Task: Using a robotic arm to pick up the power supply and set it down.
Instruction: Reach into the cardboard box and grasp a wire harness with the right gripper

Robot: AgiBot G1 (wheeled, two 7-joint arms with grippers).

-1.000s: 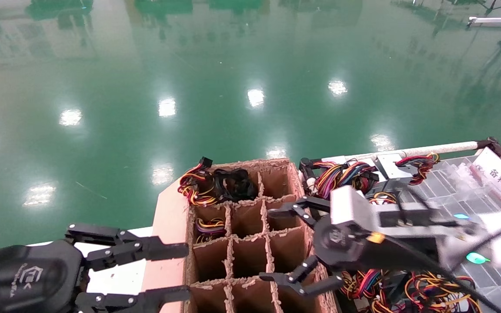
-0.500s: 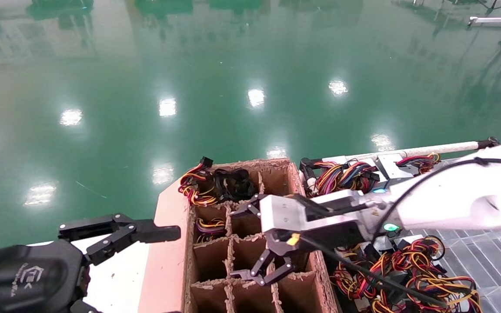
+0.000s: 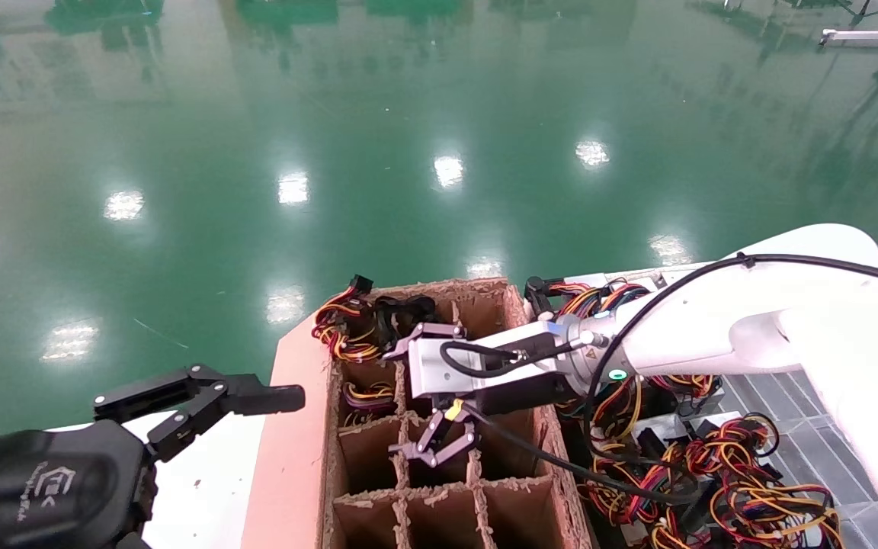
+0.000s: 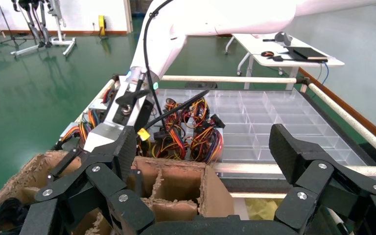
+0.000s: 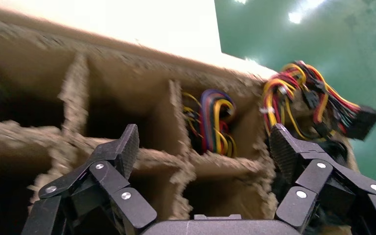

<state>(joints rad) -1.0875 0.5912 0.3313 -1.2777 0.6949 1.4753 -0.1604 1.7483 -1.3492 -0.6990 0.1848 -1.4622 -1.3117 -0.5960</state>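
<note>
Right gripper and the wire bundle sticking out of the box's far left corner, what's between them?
In the head view, the right gripper hangs over the cardboard divider grid. Between it and the wire bundle lie divider walls and a cell holding coiled wires.

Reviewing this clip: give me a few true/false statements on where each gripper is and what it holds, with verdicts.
1. The right gripper is over the cardboard divider grid. True.
2. The right gripper holds a power supply. False: its fingers are spread with nothing between them.
3. The left gripper is inside a grid cell. False: it sits off to the grid's left, open.
4. Coloured wires show in one grid cell. True.
</note>
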